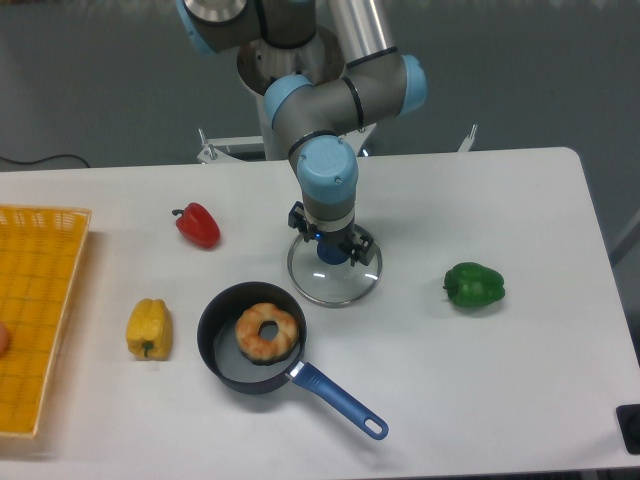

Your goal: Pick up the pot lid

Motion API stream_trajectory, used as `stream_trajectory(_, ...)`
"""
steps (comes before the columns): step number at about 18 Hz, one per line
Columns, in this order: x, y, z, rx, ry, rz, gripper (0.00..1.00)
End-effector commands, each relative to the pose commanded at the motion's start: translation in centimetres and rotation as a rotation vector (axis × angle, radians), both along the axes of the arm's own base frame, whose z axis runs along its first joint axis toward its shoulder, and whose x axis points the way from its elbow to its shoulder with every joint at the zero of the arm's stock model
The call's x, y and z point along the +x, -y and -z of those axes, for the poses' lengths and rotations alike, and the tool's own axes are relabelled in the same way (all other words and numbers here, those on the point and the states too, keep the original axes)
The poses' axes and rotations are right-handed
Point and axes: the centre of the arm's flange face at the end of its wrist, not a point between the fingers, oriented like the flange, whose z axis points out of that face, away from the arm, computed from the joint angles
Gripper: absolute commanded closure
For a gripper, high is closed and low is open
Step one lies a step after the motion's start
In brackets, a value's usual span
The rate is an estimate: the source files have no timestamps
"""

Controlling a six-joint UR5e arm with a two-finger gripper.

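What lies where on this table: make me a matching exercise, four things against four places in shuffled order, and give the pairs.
Things:
1. red bell pepper
2. green bell pepper
3. doughnut
4. pot lid

Places:
A. inside the pot
B. directly under the gripper
C. alone near the picture's right edge
D. between the yellow basket and the pot lid

Pairs: 1-D, 2-C, 3-A, 4-B
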Motion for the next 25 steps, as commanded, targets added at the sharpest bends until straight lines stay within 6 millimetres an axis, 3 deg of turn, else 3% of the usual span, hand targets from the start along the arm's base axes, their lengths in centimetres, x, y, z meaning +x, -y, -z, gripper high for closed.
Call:
stream_trajectory(9, 0.1, -0.1, 0.2, -0.004, 0.003, 0.003, 0.25)
stream_trajectory(19, -0.3, -0.3, -0.4, 0.01, -0.002, -0.001, 0.36)
stream_trajectory(25, -2.2, -1.4, -3.1, 0.045, -0.044, -0.002, 0.38)
